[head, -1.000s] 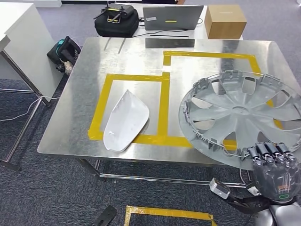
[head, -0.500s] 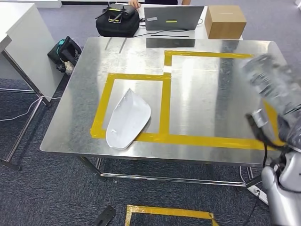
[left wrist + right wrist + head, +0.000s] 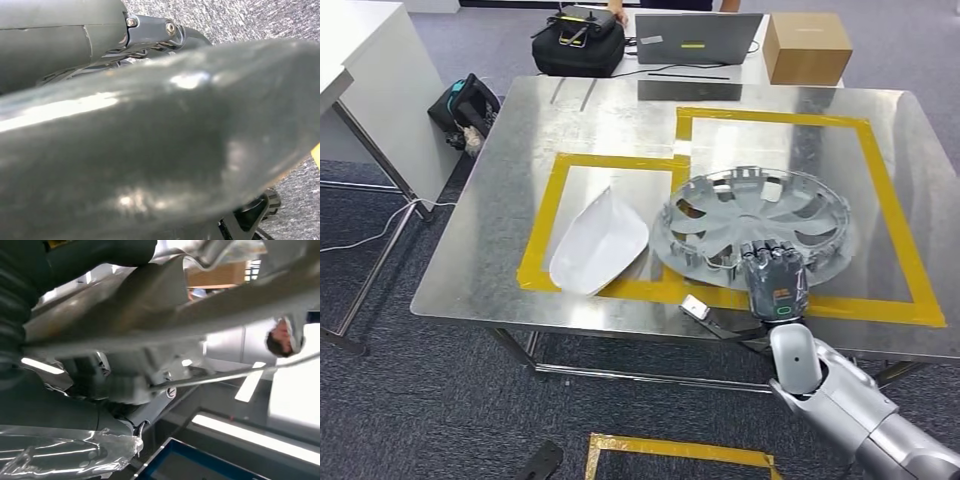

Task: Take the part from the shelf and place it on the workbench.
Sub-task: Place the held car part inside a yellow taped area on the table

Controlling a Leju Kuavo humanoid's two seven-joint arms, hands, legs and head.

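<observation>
My right arm [image 3: 848, 400] reaches up from below the near edge of the bench [image 3: 501, 220], and my right hand [image 3: 775, 283] grips the near rim of the silver wheel cover [image 3: 758, 225], fingers curled over its edge. The wheel cover sits low over the bench top, mostly inside the larger yellow tape outline [image 3: 893, 200], its left edge crossing the tape strip between the two outlines; whether it rests fully on the metal I cannot tell. In my right wrist view the cover's pale underside [image 3: 158, 315] runs close across my dark fingers [image 3: 94, 255]. I cannot tell how my left hand's fingers lie; its wrist view is blurred dark shapes.

Just left of the wheel cover, a white curved panel [image 3: 599, 243] lies in the smaller taped square, its near tip over the tape.

Beyond the bench's far edge are a black case [image 3: 580, 45], a grey laptop [image 3: 697, 38] bearing a small yellow label too small to read, and a brown cardboard box [image 3: 807, 47]. A black bag [image 3: 467, 105] lies on the carpet at far left
</observation>
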